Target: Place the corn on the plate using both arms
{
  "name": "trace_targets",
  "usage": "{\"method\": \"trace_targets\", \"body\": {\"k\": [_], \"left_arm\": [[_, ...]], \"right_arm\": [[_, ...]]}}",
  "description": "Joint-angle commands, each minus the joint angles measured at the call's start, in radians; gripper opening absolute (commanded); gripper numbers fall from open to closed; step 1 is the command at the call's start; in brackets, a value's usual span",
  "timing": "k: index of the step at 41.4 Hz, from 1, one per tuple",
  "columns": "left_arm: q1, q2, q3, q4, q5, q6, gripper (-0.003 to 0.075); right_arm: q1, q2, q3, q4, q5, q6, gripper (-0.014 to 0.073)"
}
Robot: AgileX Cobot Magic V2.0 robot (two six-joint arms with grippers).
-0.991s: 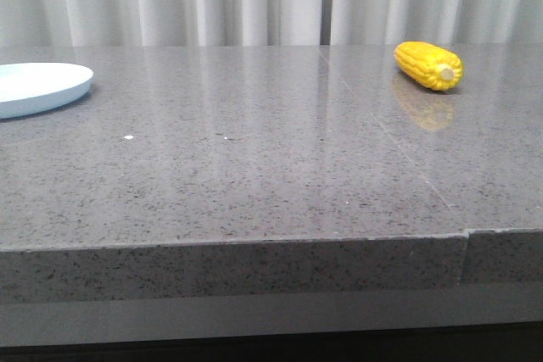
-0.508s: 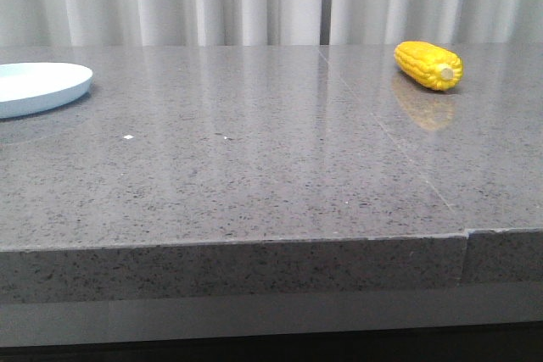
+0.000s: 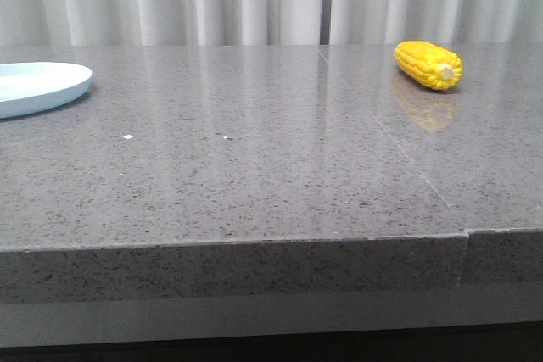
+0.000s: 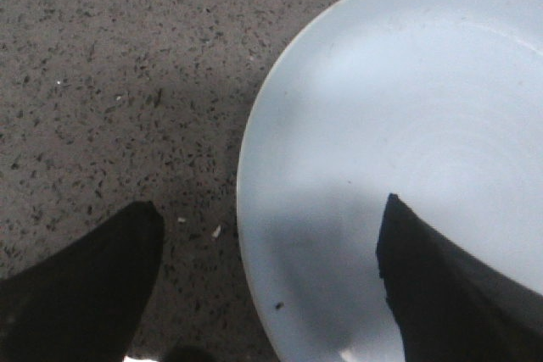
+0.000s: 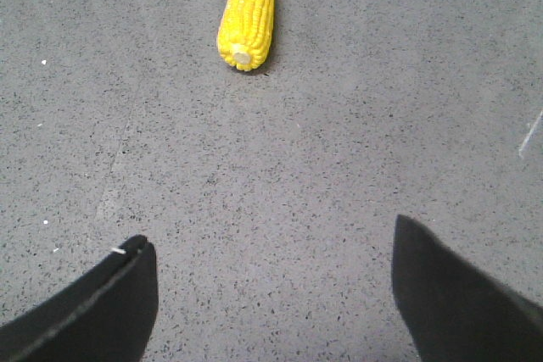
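Corn (image 5: 247,16) lies flat on the gray table (image 3: 254,167), well ahead of the right gripper (image 5: 271,294), whose fingers are wide apart and holding nothing. One left gripper (image 4: 271,286) finger hangs over the pale blue plate (image 4: 407,125) and one over the table, spread apart too.

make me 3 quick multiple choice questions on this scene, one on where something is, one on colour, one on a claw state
1. Seen from the front, the corn lies:
A. on the plate
B. far right of the table
C. near the front edge

2. The plate is:
A. pale blue-white
B. red
C. black

3. The right claw is:
A. shut on the corn
B. shut, empty
C. open, empty

Answers: 1 B, the corn sits far right while the plate is at the left; 2 A, its surface is pale blue-white; 3 C, its fingers stand wide apart over bare table.
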Motion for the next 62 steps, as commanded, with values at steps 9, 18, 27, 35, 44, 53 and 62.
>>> {"method": "trace_targets", "body": {"k": [9, 18, 27, 35, 44, 53, 62], "left_arm": [[0.001, 0.032, -0.063, -0.024, -0.076, 0.001, 0.0501], [0.001, 0.032, -0.063, -0.024, -0.072, 0.001, 0.0188], [0.001, 0.032, -0.064, -0.024, -0.072, 0.001, -0.002], [-0.014, -0.011, -0.064, -0.073, -0.043, 0.001, -0.002], [-0.124, -0.115, -0.064, -0.073, -0.022, 0.003, -0.002], [-0.282, -0.16, -0.064, -0.117, 0.02, 0.003, -0.002], [-0.455, -0.145, -0.064, -0.117, 0.023, 0.003, -0.002]], "right_arm": [[-0.005, 0.01, -0.033, -0.006, -0.063, -0.011, 0.0595], [-0.005, 0.01, -0.033, -0.006, -0.063, -0.011, 0.0595], [-0.005, 0.01, -0.033, -0.006, -0.063, -0.011, 0.0595], [-0.005, 0.01, -0.033, -0.006, -0.063, -0.011, 0.0595], [-0.005, 0.01, -0.033, -0.006, -0.063, -0.011, 0.0595], [-0.005, 0.01, -0.033, -0.006, -0.063, -0.011, 0.0595], [-0.005, 0.01, -0.033, -0.006, -0.063, -0.011, 0.0595]]}}
